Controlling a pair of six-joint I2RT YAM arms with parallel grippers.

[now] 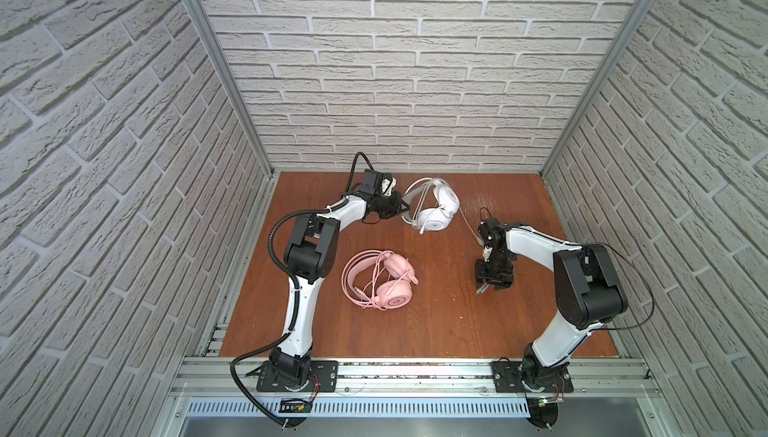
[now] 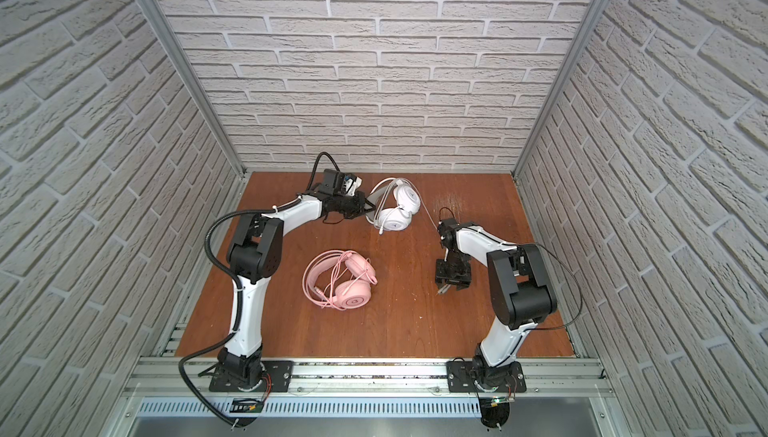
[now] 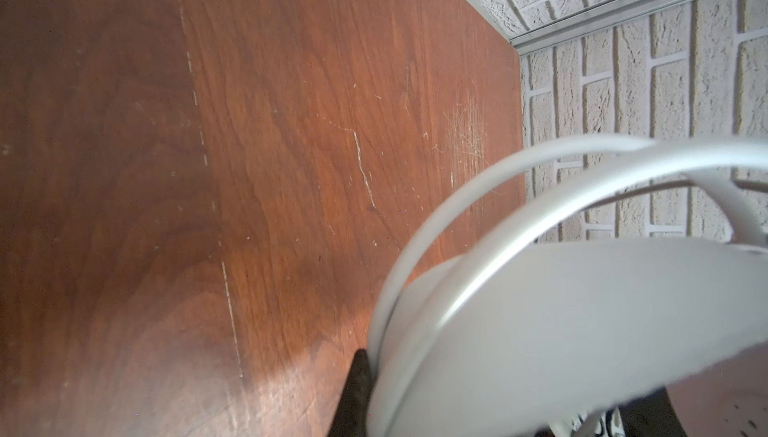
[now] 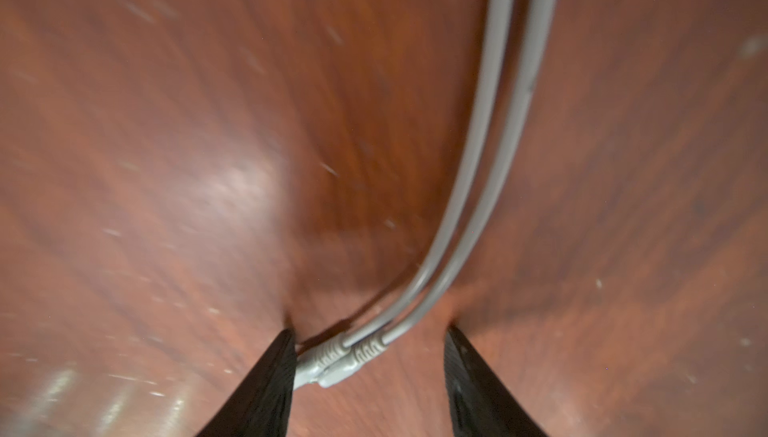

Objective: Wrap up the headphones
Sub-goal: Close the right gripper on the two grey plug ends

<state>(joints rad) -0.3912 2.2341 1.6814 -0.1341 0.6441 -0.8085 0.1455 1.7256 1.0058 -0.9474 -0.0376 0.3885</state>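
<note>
**Cord end of the white headset out at the right gripper, pink set coiled**

Headphones sit apart on the tabletop (image 1: pixel 436 322). The white headset (image 1: pixel 434 210) stands near the back edge, its grey band clamped in the shut left gripper (image 1: pixel 401 208). The pink headset (image 1: pixel 380 285) lies nearer the middle, toward the left arm, its cord looped over band and cups; it looks finished.

From the white cups the grey cord (image 1: pixel 467 225) runs out toward the right edge to the right gripper (image 1: pixel 482 287). The wrist view shows its fingers apart, the twin plugs (image 4: pixel 345 358) lying between them against one finger; I cannot tell whether they are gripped.

To do this step well, I judge the right gripper should close on the moulded plug sleeves, not the thin wire, then carry the cord around the band in even turns while the left hand holds the band steady and upright. Slack is the risk: loose turns slip off.

Scratched reddish-brown wood forms the surface; white brick-pattern walls (image 1: pixel 415 60) on aluminium posts enclose three sides.
</note>
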